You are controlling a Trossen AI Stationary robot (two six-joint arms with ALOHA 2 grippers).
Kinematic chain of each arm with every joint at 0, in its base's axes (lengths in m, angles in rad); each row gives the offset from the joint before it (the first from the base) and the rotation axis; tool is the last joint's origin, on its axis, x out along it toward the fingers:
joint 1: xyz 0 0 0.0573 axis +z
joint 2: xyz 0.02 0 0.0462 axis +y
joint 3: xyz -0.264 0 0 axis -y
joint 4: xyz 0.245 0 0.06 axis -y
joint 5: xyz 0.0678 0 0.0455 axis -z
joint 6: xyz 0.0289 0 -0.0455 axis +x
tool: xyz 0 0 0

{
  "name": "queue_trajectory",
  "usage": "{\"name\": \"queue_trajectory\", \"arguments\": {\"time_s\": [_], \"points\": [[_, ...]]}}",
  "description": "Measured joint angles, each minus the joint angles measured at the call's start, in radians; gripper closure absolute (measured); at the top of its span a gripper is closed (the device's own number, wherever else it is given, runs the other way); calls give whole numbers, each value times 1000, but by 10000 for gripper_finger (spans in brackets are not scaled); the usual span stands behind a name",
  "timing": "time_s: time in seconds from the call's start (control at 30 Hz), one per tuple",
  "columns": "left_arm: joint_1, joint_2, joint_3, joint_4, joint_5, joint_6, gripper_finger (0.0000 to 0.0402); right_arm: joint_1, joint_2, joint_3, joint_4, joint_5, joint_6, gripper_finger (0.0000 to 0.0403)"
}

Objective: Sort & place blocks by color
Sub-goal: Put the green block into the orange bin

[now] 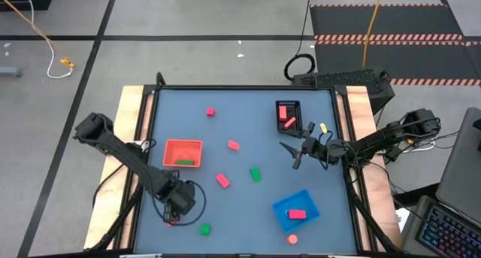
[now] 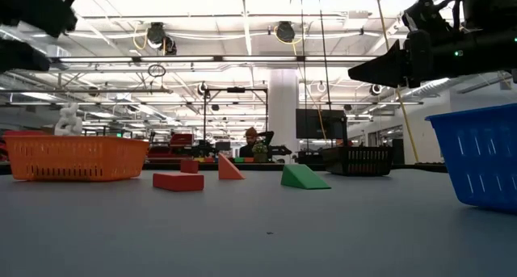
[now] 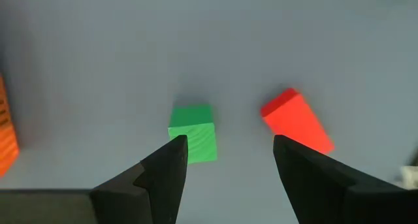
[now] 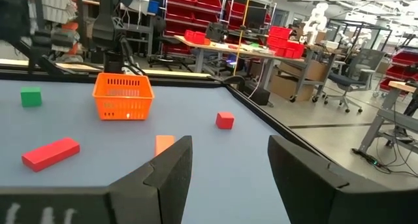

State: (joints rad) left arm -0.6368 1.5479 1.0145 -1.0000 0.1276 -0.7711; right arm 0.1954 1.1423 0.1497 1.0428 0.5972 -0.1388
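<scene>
Small blocks lie loose on the grey-blue table: a red cube (image 1: 210, 111), a pink piece (image 1: 234, 145), a red bar (image 1: 222, 180), a green piece (image 1: 255, 174), a green cube (image 1: 204, 229) and a pink piece (image 1: 292, 239). My left gripper (image 1: 174, 209) hangs open near the table's near-left side. In its wrist view the left gripper (image 3: 228, 142) stands above the green cube (image 3: 192, 132) and a red bar (image 3: 297, 121), touching neither. My right gripper (image 1: 294, 154) is open in the air right of centre, below the black basket, and the right gripper (image 4: 228, 145) holds nothing.
An orange basket (image 1: 183, 153) holds a green block, a black basket (image 1: 287, 113) holds red and pink blocks, and a blue basket (image 1: 295, 209) holds a red block. Wooden rails (image 1: 134, 138) line the table's sides. Open tabletop lies between the baskets at the middle.
</scene>
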Motion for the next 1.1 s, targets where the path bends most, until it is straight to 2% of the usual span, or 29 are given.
{"name": "queue_trajectory", "arguments": {"time_s": [0.4, 0.63, 0.9, 1.0, 1.1], "points": [[-3, 134, 2, -37, -22, -51, 172, 9, 0, 0, 7, 0, 0, 206], [5, 146, -29, -47, -34, -103, 172, 10, 0, 0, 13, 0, 2, 206], [5, 145, -78, -15, 4, -92, 172, 10, 0, 0, 14, 0, 7, 206], [10, 145, -82, 8, 4, -60, 189, 10, 0, 0, 14, 0, 7, 206], [31, 145, -82, 18, 7, -50, 230, 10, 0, 0, 14, 0, 7, 206]]}}
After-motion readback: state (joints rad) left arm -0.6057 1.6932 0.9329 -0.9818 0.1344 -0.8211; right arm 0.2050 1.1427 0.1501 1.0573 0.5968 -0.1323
